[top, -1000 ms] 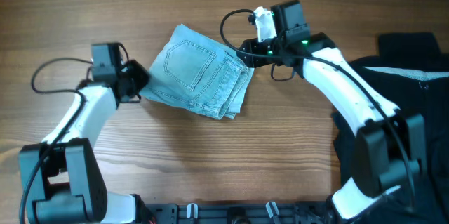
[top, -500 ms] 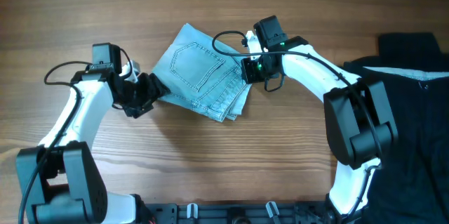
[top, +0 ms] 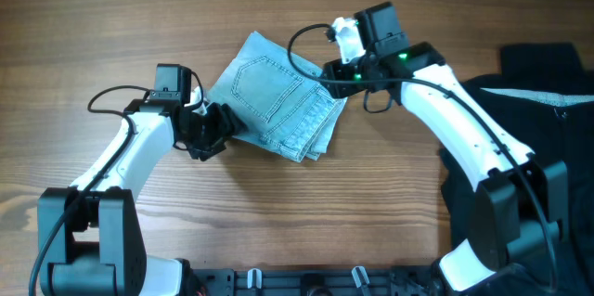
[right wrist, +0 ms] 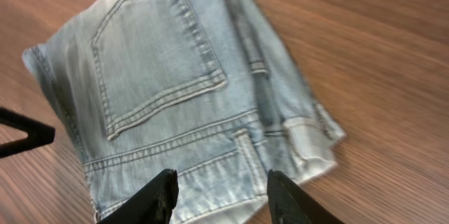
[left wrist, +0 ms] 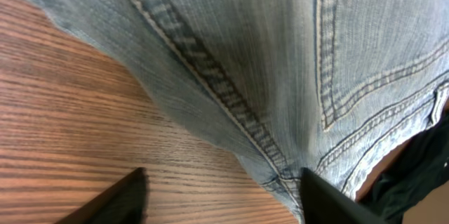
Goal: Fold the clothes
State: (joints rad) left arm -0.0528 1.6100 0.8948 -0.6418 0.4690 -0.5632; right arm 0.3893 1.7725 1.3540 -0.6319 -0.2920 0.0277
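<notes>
The light blue denim shorts lie folded into a compact bundle at the table's middle, back pocket up. They show in the left wrist view and in the right wrist view. My left gripper is open at the bundle's left edge, low over the wood. Its fingers stand wide apart, and the right finger is at the denim's corner. My right gripper is open just above the bundle's right side. Its fingers hover over the waistband and hold nothing.
Black garments lie in a pile at the table's right side, under the right arm's base. Part of my right gripper shows at the right edge of the left wrist view. Bare wood lies in front of the bundle.
My left gripper has moved right, up against the bundle's left edge. The bundle has shifted slightly right. My right gripper has hardly moved.
</notes>
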